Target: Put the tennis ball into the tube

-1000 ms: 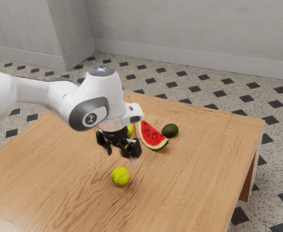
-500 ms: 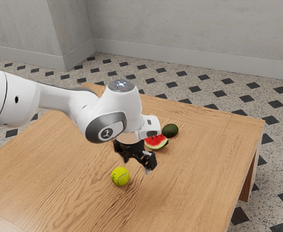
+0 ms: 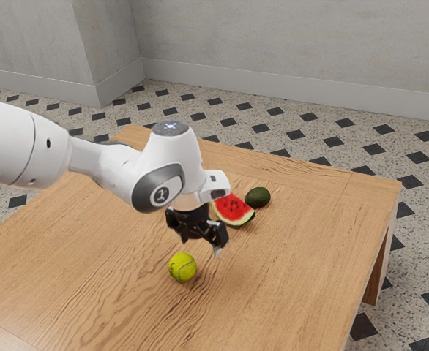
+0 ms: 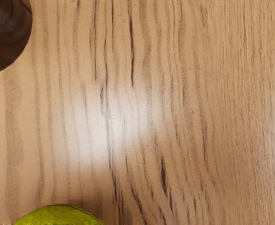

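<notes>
Black two-finger gripper [image 3: 200, 246]: near centre of the exterior frame, drawn slightly up and left since half a second ago; fingers spread wide, holding nothing
Tennis ball [image 3: 182, 267]: lower centre, unmoved on the wooden table [image 3: 295, 278]; still to be grasped, so the shift looks like lining up
Watermelon wedge [image 3: 233, 210]: centre, more uncovered than in the earlier frame
Tube [image 4: 11, 44]: probably the dark rounded form in the wrist view, apart from the ball

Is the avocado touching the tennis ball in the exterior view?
No, the avocado lies beside the watermelon slice, well away from the tennis ball.
</notes>
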### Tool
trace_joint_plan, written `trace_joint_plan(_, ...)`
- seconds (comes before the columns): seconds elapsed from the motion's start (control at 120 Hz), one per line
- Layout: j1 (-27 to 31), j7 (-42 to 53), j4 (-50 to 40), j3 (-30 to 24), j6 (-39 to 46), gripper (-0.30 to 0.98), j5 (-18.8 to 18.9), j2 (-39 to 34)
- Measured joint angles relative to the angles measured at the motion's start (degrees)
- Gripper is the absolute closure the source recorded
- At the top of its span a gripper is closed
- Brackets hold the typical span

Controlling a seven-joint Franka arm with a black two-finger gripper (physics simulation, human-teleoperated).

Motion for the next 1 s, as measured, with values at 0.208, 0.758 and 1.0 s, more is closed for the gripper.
trace_joint_plan(0.208, -0.32, 3.07, -3.22, 1.79, 0.25, 0.0, -1.79, -1.53)
trace_joint_plan(0.758, -2.39, 8.65, -4.58, 5.86, 0.87, 0.0, -4.31, -1.88)
trace_joint_plan(1.0, -2.35, 11.67, -4.85, 6.34, 1.35, 0.0, -8.83, -0.78)
